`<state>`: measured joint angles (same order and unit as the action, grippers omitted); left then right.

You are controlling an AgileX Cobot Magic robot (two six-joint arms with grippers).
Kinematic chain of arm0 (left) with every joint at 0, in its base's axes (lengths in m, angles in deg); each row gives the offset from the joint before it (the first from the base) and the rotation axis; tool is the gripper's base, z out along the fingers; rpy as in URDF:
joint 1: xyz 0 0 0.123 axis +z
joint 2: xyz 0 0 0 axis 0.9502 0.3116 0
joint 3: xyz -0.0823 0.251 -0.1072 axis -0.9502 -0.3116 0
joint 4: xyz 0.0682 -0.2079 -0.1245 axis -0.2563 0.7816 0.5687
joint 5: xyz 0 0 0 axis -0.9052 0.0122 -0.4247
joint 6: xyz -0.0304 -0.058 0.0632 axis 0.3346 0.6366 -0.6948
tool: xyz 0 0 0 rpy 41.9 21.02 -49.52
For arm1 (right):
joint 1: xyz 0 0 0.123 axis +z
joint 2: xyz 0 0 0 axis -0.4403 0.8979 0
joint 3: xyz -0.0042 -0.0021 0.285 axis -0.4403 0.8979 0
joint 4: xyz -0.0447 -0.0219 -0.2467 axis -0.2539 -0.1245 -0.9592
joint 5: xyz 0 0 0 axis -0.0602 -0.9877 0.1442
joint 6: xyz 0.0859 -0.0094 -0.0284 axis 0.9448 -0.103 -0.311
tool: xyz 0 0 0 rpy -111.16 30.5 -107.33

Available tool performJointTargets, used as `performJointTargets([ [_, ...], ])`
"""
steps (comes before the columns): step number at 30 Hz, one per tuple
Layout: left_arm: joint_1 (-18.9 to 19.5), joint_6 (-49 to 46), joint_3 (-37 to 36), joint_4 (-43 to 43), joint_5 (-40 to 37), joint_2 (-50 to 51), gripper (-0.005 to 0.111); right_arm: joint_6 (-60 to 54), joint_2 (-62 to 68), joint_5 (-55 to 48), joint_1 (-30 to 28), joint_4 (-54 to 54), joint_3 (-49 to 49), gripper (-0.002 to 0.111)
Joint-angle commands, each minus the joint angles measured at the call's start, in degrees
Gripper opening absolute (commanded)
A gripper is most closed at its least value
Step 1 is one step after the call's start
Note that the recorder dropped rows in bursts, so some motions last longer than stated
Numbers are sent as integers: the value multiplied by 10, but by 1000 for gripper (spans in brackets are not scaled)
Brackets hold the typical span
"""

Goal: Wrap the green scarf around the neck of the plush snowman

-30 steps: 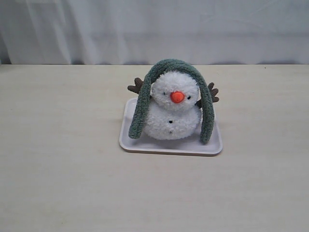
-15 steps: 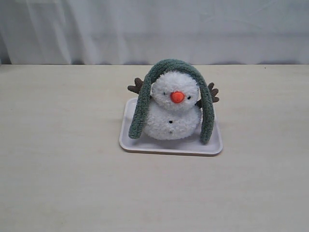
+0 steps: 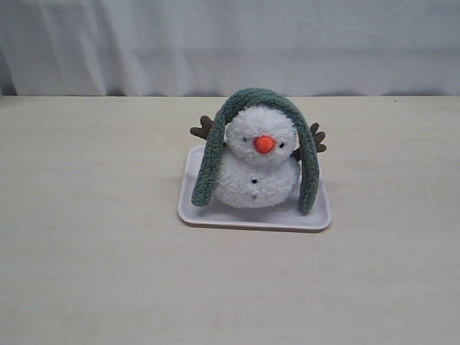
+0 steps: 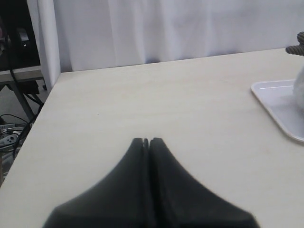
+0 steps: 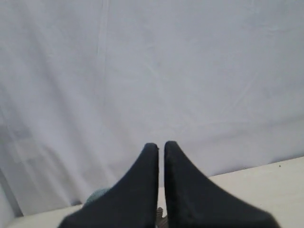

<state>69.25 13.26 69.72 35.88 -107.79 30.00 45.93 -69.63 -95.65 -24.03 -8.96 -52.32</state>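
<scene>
Presently the green scarf [image 3: 212, 154] arches over the plush snowman's [image 3: 257, 183] head, not the neck [image 3: 248, 159], with its long axis crosswise and one end hanging toward each arm. Your left tool [image 4: 146, 141] and right tool [image 5: 161, 145] are pinched shut, empty, and touching nothing.

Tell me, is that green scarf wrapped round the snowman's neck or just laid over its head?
Laid over, not wrapped: the green scarf arches over the head of the plush snowman, both ends hanging at its sides.

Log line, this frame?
plush snowman: on tray | green scarf: draped over head, not neck | left gripper: shut, empty | right gripper: shut, empty
</scene>
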Motion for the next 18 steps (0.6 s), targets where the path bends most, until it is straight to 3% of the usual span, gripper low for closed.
performJointTargets([
  [1,2,3,-2,2,3,-1,0,-23,90,-109,0,-53,-90,4],
  [6,2,3,-2,2,3,-1,0,-56,250,-229,0,-72,-212,14],
  [12,2,3,-2,2,3,-1,0,-98,459,-334,0,-45,-358,49],
  [18,2,3,-2,2,3,-1,0,-262,638,-442,1,114,-492,47],
])
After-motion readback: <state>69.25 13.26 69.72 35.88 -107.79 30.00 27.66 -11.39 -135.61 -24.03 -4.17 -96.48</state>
